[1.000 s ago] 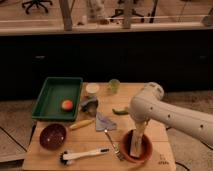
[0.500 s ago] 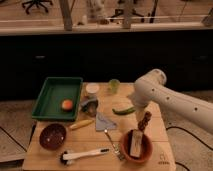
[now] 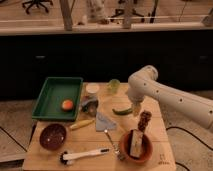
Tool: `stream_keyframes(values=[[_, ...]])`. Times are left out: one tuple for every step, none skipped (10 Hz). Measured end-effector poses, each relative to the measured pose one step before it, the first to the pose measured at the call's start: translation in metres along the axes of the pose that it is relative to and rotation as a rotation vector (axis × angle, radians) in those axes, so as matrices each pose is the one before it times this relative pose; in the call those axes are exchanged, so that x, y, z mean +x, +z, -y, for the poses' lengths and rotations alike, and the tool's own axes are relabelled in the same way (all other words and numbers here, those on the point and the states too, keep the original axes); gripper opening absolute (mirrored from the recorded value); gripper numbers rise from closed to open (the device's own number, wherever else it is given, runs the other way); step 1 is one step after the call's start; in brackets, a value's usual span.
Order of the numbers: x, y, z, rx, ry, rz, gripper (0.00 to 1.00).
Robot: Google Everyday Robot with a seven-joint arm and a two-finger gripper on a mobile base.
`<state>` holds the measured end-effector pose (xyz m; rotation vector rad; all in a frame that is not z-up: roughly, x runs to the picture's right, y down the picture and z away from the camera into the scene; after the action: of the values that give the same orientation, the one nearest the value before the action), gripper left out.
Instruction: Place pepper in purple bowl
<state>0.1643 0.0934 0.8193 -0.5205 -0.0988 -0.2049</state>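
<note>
End effector (image 3: 136, 109) sits over the tabletop (image 3: 161, 131), right of centre, its tip in line with the right end of the pepper (image 3: 121, 111) in the view - touching it or not, can't tell which, and can't tell whether it's open, closed or gripping anything. White arm (image 3: 172, 100) comes in from the picture's right edge, rises to a rounded elbow near the tabletop's back edge, then bends sharply so the wrist section points almost straight down at the pepper. Pepper itself: slim, dark green, slightly curved, lying flat on the wood approx. mid-tabletop, well apart from the purple bowl (image 3: 53, 136), which stands near the front left corner w/ nothing visible in it. Behind that bowl, a green tray (image 3: 50, 86) holds a small orange item (image 3: 67, 104). Pale green cup (image 3: 114, 85) and a white round item (image 3: 92, 88) stand near the back edge, w/ a dark object (image 3: 89, 104) just in front of the white one. Yellow elongated item (image 3: 81, 124) lies between tray and a grey cloth (image 3: 105, 122). Front right: orange-brown bowl (image 3: 145, 152) w/ a block (image 3: 134, 142) standing in it, a brown knobbly piece (image 3: 144, 120) just behind it and a fork (image 3: 112, 141) at its left side. White-handled brush (image 3: 85, 155) lies along the front edge. Writing - only a small mark (image 3: 161, 162) at the front right corner, not readable.
</note>
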Motion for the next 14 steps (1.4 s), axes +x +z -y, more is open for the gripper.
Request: stream_keyframes(values=[[0.0101, 0.01617, 0.00057, -0.02408, 0.02785, -0.00156, 0.8], [0.00536, 0.00788, -0.00016, -0.0127, 0.01256, -0.00217, 0.8], [0.00213, 0.00597, 0.00171, -0.00917, 0.01053, 0.00351, 0.8], [0.00203, 0.01185, -0.00233, -0.02462, 0.01018, 0.00294, 0.8], [0.00001, 0.01061, -0.00118, -0.01608, 0.00463, 0.00353, 0.8], [-0.00074, 0.01409, -0.00277, -0.02339, 0.00277, 0.00443, 0.8], [-0.00219, 0.00746, -0.00164, -0.01634, -0.00192, 0.0038, 0.8], [-0.00466, 0.01057, -0.00173, -0.01917, -0.00593, 0.00652, 0.8], [-0.00465, 0.00723, -0.0011, -0.01344, -0.00757, 0.00446, 0.78], [-0.00292, 0.00398, -0.00096, -0.00783, -0.00532, 0.00263, 0.73], [-0.00213, 0.0052, -0.00243, -0.00949, -0.0042, 0.00183, 0.61], [-0.00265, 0.00386, -0.00153, -0.00611, -0.00541, 0.00125, 0.5], [-0.00131, 0.00151, -0.0004, -0.00156, -0.00304, 0.0002, 0.42], [0.00009, 0.00102, -0.00041, 0.00104, 0.00098, 0.00215, 0.31]])
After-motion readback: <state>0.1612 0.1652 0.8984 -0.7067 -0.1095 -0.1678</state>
